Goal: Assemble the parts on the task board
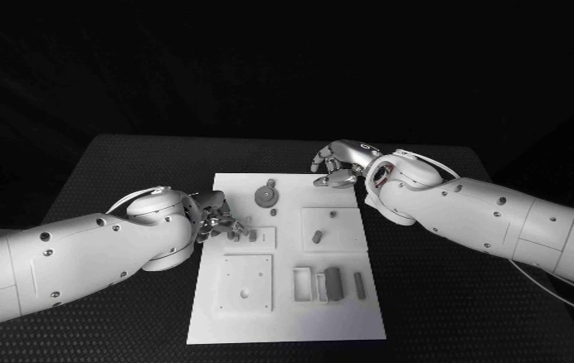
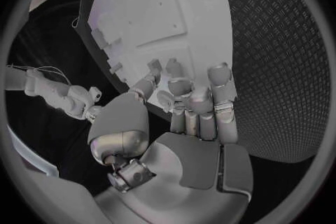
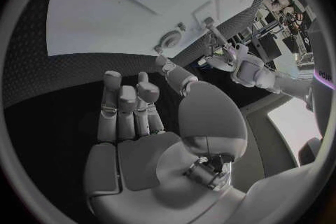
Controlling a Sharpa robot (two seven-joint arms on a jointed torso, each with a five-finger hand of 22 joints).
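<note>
— White plastic task board (image 1: 287, 313) lies flat in the middle of my black textured table (image 1: 132, 164); small grey parts sit on it, a round grey disc part (image 1: 267, 194) near its far edge and a short grey peg part (image 1: 317, 235) on a raised square plate.

— And your hands?

— My left hand (image 1: 219, 220) rests at the board's left edge, fingers bunched over a small grey upright part (image 1: 252, 234); I cannot tell whether it grips it. My right hand (image 1: 341, 164) hovers by the far right corner, fingers apart, holding nothing.
</note>
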